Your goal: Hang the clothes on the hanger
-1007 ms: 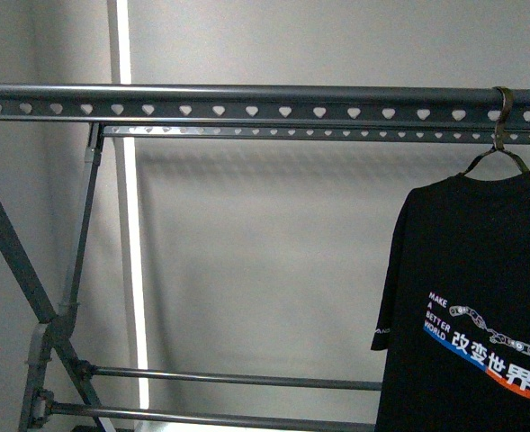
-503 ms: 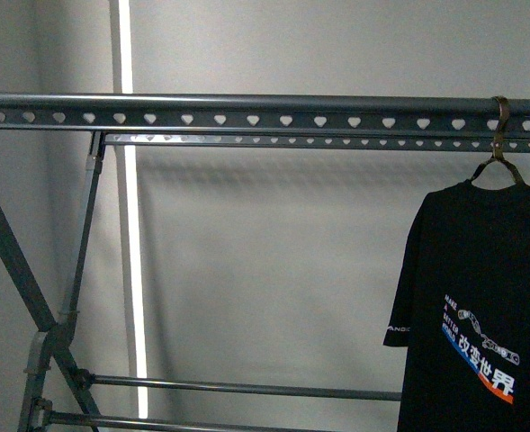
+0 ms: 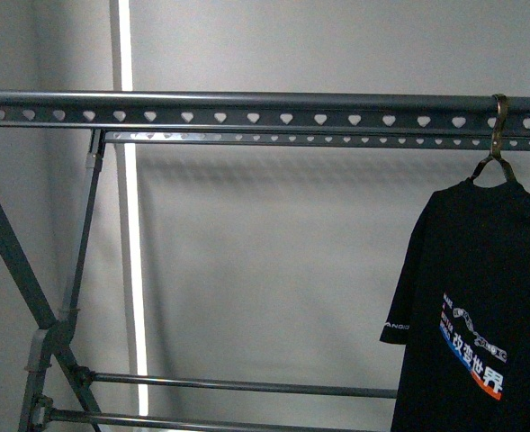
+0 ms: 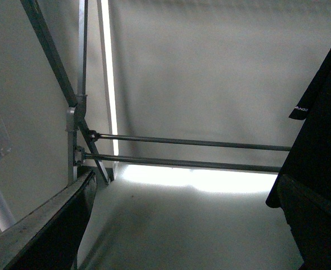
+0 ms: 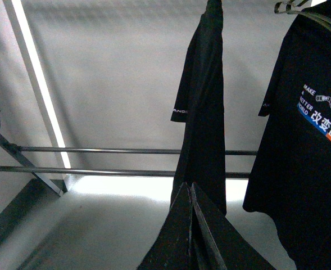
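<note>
Right wrist view, nearest: the right gripper [image 5: 191, 225] shows as two dark fingers pressed together into a wedge, nothing between them. Just beyond it hang two black garments: one seen edge-on [image 5: 202, 107], a sleeve with small white lettering turned toward the camera, and beside it a second black T-shirt [image 5: 305, 140] printed "MAKE A BETTER WORLD" with white Chinese characters, a blue-orange stripe and a chain graphic.

Left wrist view, nearest: the left gripper [image 4: 176, 225] appears as two dark fingers at opposite lower corners, spread wide apart and holding nothing. Behind them run the thin lower bars [image 4: 187, 152] of the rack and a diagonal brace [image 4: 50, 50].

Front view: the black T-shirt [image 3: 476, 306] hangs on a coat hanger whose hook [image 3: 498, 126] loops over the near top rail at the right end of the grey metal clothes rack [image 3: 247, 112]. The rail is punched with a row of heart-shaped holes; a second punched rail lies just behind. The wall [image 3: 273, 261] with a bright vertical strip [image 3: 130, 252] stands farthest.
</note>
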Motion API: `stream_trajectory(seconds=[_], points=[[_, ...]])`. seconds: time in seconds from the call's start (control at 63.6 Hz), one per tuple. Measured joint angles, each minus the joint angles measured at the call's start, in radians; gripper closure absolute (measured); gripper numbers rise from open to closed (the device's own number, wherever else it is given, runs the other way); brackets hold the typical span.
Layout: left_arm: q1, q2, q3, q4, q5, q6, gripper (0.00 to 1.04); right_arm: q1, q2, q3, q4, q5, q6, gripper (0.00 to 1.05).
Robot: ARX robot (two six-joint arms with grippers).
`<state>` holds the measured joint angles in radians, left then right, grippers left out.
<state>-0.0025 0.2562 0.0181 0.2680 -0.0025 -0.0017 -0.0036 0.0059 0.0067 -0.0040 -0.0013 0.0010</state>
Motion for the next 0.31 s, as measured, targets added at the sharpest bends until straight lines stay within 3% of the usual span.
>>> stream_trajectory(seconds=[0.189,0.315], points=[[0.000,0.000,0.000,0.000,0.000,0.000,0.07,0.000,-0.002,0.000,0.000,0.000,-0.001,1.02],[0.000,0.000,0.000,0.000,0.000,0.000,0.07,0.000,-0.002,0.000,0.000,0.000,-0.001,0.80]])
